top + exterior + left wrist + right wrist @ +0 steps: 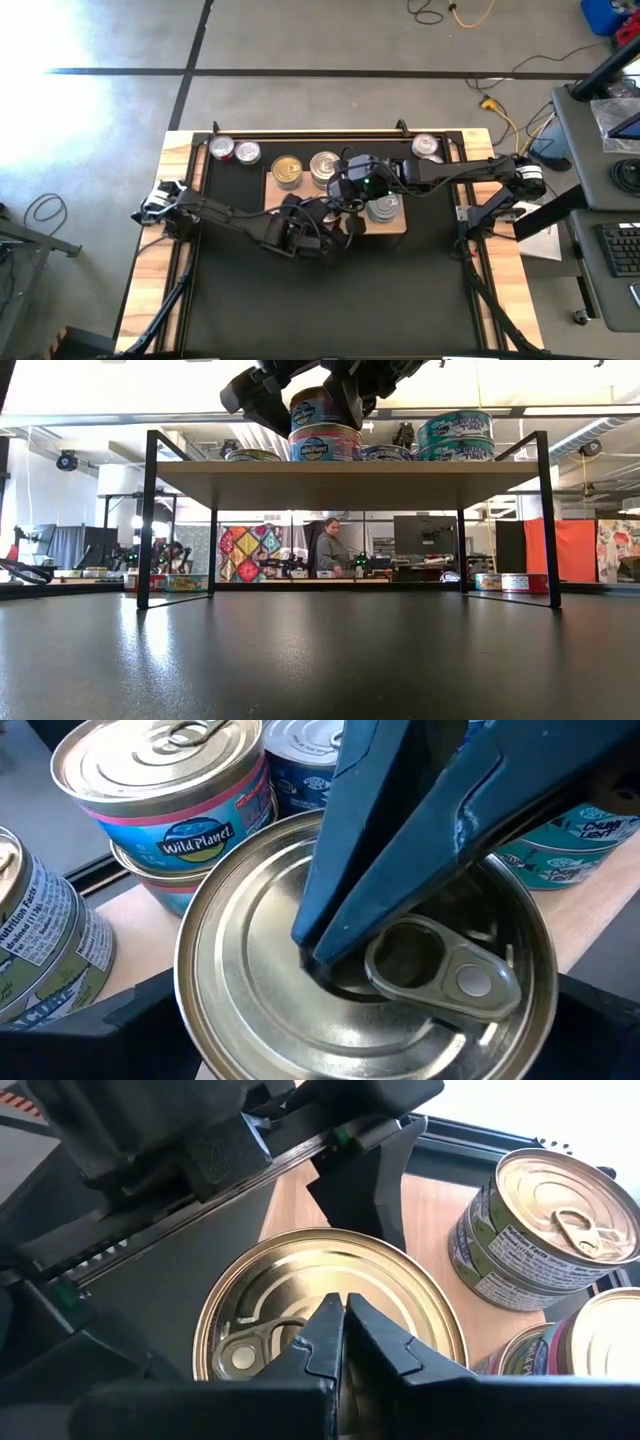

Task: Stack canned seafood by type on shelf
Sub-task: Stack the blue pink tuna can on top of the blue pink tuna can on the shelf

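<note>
tins (300, 170) on shelf (395, 226), more tins (234, 150) on mat behind it

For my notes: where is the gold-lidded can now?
In the right wrist view the gold-lidded can sits on the shelf, under the shut right gripper, beside the green-labelled can.

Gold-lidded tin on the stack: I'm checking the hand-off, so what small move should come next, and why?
Probably draw the left gripper straight back, clear of the gold-lidded tin. That tin already sits on the tin beneath on the shelf. The left jaws stand wide on either side of it, and the shut right gripper presses its tips on the lid, steadying it.
</note>
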